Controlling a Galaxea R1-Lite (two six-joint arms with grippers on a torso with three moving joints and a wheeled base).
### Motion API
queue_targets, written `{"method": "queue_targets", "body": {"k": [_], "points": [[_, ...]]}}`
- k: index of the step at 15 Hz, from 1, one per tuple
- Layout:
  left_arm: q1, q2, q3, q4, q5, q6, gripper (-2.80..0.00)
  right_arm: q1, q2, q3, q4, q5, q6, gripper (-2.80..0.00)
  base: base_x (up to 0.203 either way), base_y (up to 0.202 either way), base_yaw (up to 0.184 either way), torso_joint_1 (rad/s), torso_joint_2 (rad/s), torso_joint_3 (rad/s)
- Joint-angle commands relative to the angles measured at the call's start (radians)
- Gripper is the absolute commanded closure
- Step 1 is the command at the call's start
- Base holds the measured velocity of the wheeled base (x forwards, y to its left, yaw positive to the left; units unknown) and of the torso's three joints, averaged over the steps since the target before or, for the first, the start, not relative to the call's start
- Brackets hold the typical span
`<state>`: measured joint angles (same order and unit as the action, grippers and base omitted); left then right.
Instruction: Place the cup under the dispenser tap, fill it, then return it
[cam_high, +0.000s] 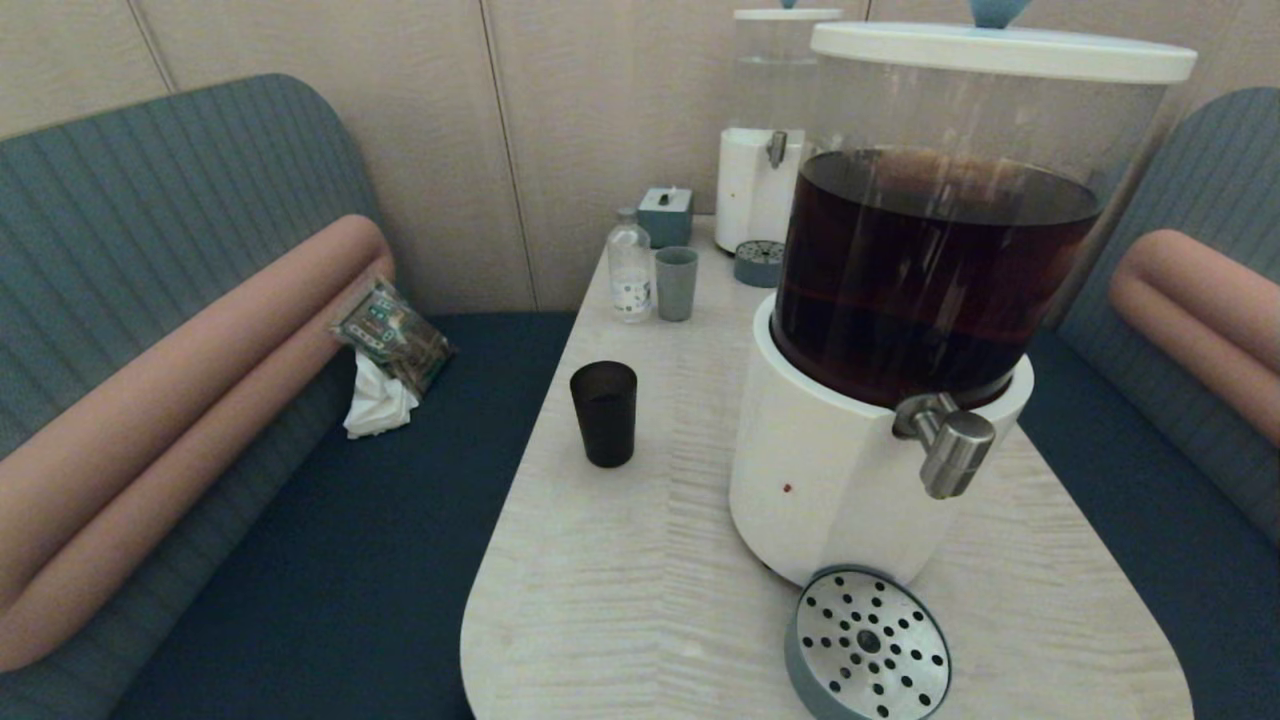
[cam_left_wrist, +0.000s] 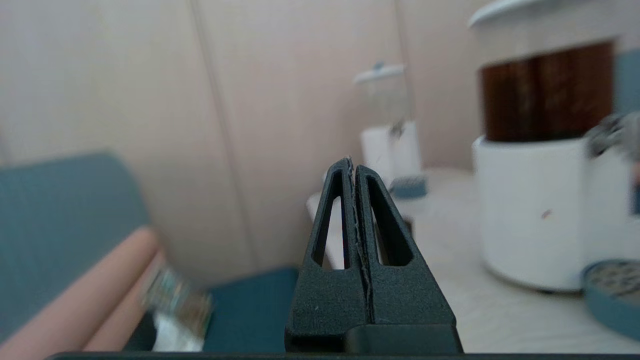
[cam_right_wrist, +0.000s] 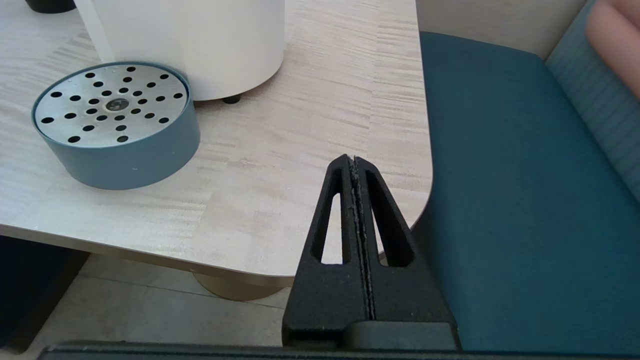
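The black cup (cam_high: 603, 413) stands upright on the pale wooden table (cam_high: 620, 590), left of the big dispenser's white base (cam_high: 820, 470). The brushed-steel dispenser tap (cam_high: 950, 445) juts from that base below the tank of dark brown liquid (cam_high: 930, 270), above the round perforated drip tray (cam_high: 868, 645). Neither arm shows in the head view. My left gripper (cam_left_wrist: 351, 165) is shut and empty, off the table's left side, pointing along it; the cup is mostly hidden behind its fingers. My right gripper (cam_right_wrist: 352, 161) is shut and empty over the table's near right corner, right of the drip tray (cam_right_wrist: 114, 120).
At the table's far end stand a smaller clear-liquid dispenser (cam_high: 770, 150), a grey-green cup (cam_high: 676, 284), a small clear bottle (cam_high: 629, 270) and a grey box (cam_high: 666, 215). Blue benches with pink bolsters flank the table; a snack packet (cam_high: 392, 335) lies on the left bench.
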<state>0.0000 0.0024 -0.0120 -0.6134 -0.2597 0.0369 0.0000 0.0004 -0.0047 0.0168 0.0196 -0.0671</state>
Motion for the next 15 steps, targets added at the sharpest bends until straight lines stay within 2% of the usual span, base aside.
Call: {"method": "queue_targets", "body": {"k": [1, 4, 7, 11, 15], "points": [[0.0, -0.004, 0.012, 0.063, 0.016, 0.007, 0.0, 0.0, -0.002, 0.0, 0.0, 0.0, 0.0, 0.0, 0.0, 0.0, 0.0, 0.0, 0.0, 0.0], [0.0, -0.004, 0.012, 0.268, 0.038, 0.057, 0.0, 0.0, -0.002, 0.0, 0.0, 0.0, -0.002, 0.0, 0.0, 0.0, 0.0, 0.0, 0.0, 0.0], [0.0, -0.004, 0.012, 0.443, 0.143, 0.09, 0.0, 0.0, -0.002, 0.0, 0.0, 0.0, 0.0, 0.0, 0.0, 0.0, 0.0, 0.0, 0.0, 0.0], [0.0, -0.003, 0.011, 0.542, 0.228, 0.115, 0.0, 0.0, -0.002, 0.0, 0.0, 0.0, 0.0, 0.0, 0.0, 0.0, 0.0, 0.0, 0.0, 0.0], [0.0, -0.002, 0.004, 0.577, 0.235, 0.115, 0.0, 0.0, -0.002, 0.0, 0.0, 0.0, 0.0, 0.0, 0.0, 0.0, 0.0, 0.0, 0.0, 0.0]]}}
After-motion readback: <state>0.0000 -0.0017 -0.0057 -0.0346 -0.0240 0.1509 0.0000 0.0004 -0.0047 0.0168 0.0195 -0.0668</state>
